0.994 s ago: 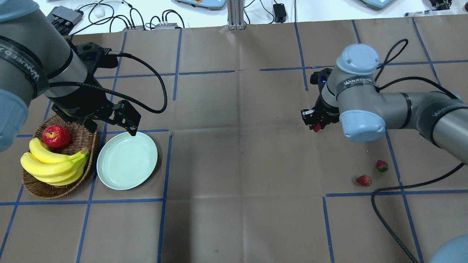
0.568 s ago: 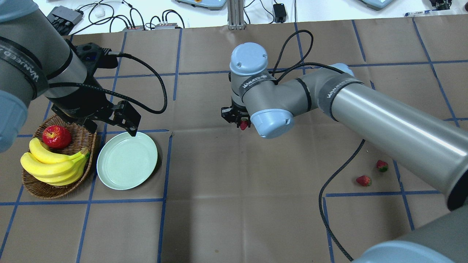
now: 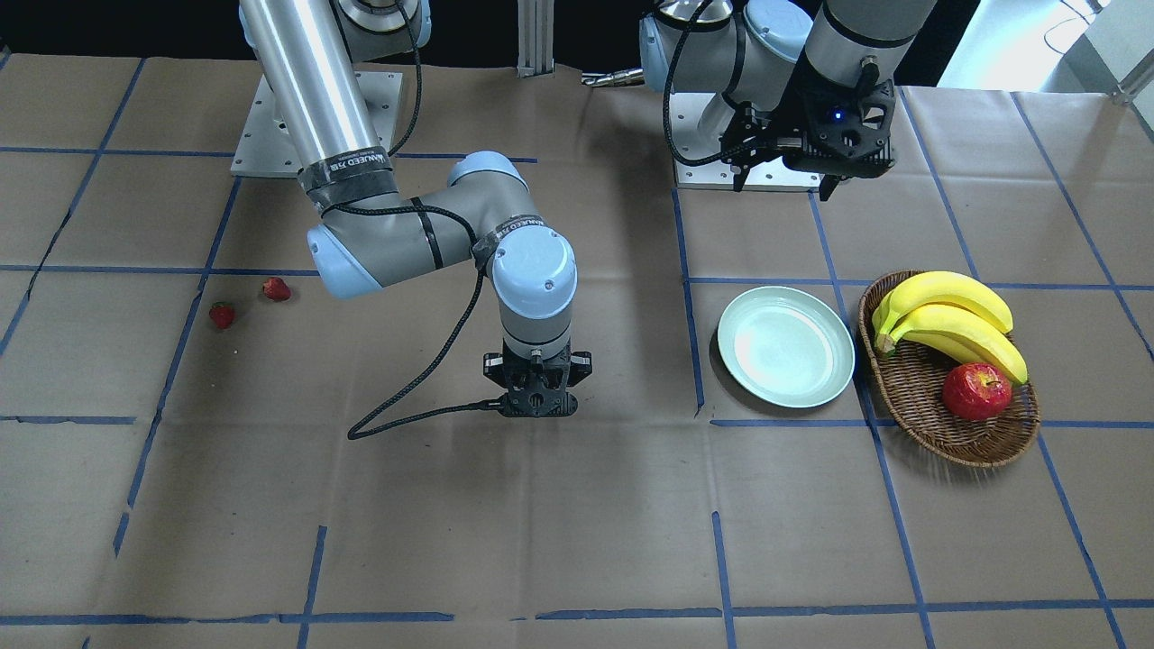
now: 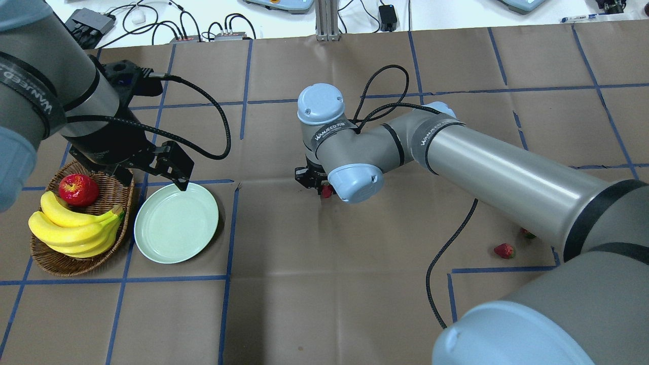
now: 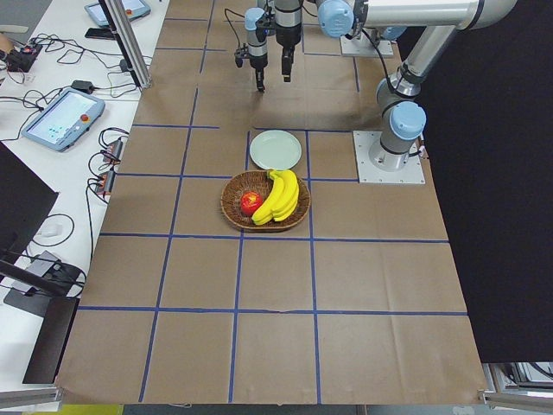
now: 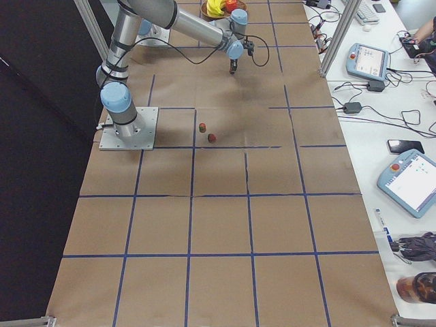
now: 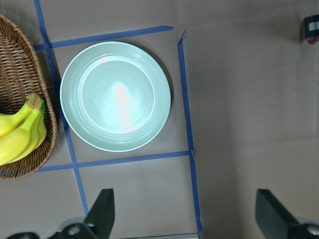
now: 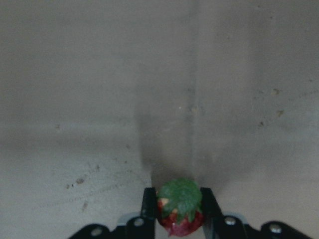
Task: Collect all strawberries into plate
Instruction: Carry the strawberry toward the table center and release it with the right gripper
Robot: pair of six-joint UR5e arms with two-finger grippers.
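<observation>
My right gripper (image 4: 324, 191) is shut on a strawberry (image 8: 179, 209) and holds it just above the paper near the table's middle, well right of the plate. It is hidden in the front view (image 3: 538, 406). The empty mint-green plate (image 4: 176, 223) lies at the left, next to the basket. My left gripper (image 4: 152, 177) is open and empty, hovering over the plate's far edge; the plate lies ahead and left of the gap between its fingers (image 7: 102, 209) in the left wrist view. Two more strawberries (image 4: 504, 250) (image 4: 528, 233) lie on the paper at the right, the second partly hidden by my right arm.
A brown wicker basket (image 4: 76, 263) with bananas (image 4: 71, 228) and a red apple (image 4: 78, 189) stands left of the plate. My right arm stretches across the right half of the table. Its black cable (image 4: 446, 253) hangs over the paper.
My right arm has swept left from the table's right side to its middle, carrying the strawberry. The left arm has barely moved.
</observation>
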